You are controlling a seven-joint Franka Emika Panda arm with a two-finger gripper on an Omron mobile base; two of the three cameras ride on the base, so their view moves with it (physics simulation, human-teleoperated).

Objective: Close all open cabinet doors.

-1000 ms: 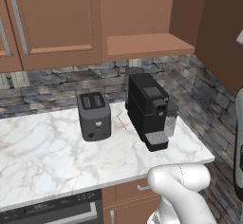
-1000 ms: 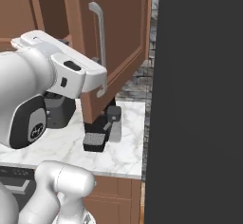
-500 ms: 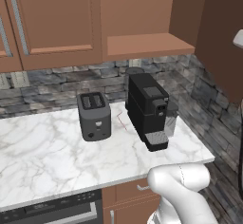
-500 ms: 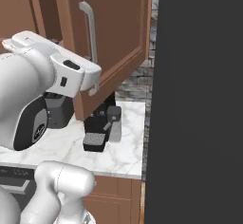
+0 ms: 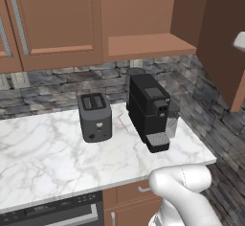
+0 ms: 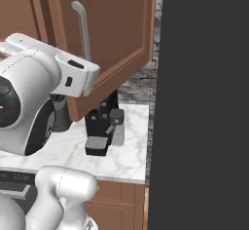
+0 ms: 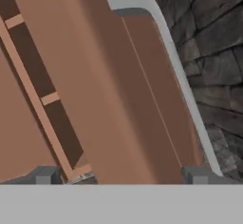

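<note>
Pincer [image 7: 121, 175] open wide, nothing between the fingertips [image 7: 45, 175], one tip at each lower corner of the hand view. Open cabinet door [image 6: 114, 34] right in front of it, swung out from the wall cabinet at the right end of the counter [image 5: 43, 158]; its silver bar handle [image 7: 166, 52] runs just beside the right fingertip; contact unclear. In the right base view the door hangs over the black coffee machine [image 6: 102, 126], arm's white wrist in front of its left side. Left base view: door edge [image 5: 225, 43] juts out at right, closed cabinet door [image 5: 52, 19] at upper left, toaster [image 5: 94, 117] beside coffee machine on marble counter.
</note>
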